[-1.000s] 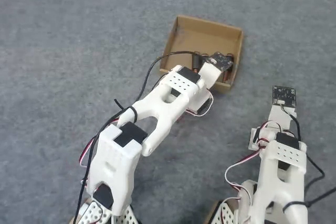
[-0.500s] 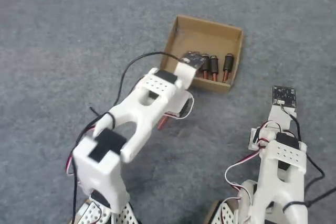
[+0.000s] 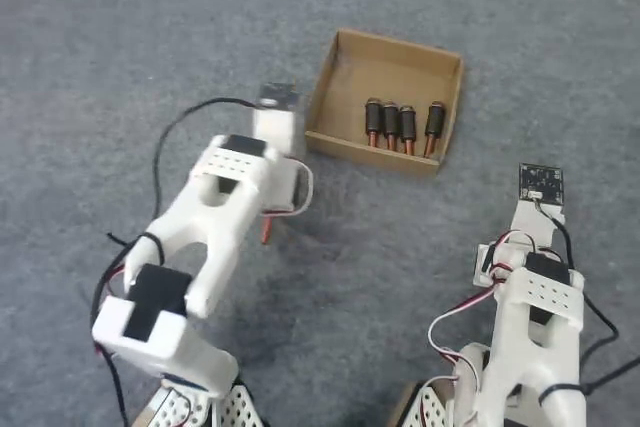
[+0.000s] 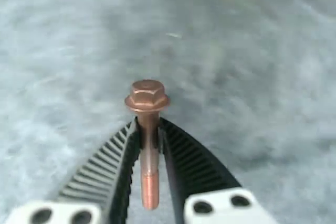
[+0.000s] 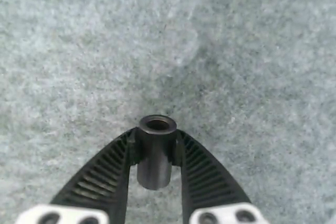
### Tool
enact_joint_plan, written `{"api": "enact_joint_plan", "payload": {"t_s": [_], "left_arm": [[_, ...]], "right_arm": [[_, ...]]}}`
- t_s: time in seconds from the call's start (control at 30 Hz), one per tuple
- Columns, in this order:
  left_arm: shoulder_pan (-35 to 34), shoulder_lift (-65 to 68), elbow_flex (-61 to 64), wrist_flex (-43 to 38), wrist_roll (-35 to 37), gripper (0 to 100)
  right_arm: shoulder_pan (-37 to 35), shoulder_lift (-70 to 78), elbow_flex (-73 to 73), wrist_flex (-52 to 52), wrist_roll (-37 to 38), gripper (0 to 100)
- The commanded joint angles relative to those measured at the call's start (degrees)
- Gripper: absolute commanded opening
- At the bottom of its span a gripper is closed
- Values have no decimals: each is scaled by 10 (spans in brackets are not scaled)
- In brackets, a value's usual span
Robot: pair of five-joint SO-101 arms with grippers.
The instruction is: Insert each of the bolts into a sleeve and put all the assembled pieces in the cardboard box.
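High view shows you the left arm (image 3: 228,199) swung clear of the cardboard box (image 3: 441,65), four assembled pieces (image 3: 391,123) inside. Left fingers (image 4: 113,156) clamp a bolt (image 4: 147,98), right fingers (image 5: 113,167) grip a sleeve (image 5: 156,157): mate them next.

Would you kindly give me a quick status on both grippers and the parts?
Left gripper shut on bolt. Right gripper shut on sleeve. Four assembled pieces in cardboard box.
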Motion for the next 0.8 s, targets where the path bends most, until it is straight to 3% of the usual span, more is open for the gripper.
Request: {"api": "enact_joint_plan", "payload": {"t_s": [0.0,0.23,0.77], "left_arm": [[-53,-42,-3,-22,46,31],[-68,-42,15,-27,80,160],[-69,87,-94,-15,84,61]], "right_arm": [[-3,-23,-4,-2,14,6],[-3,-23,-4,-1,13,6],[-3,-23,-3,-1,15,6]]}}
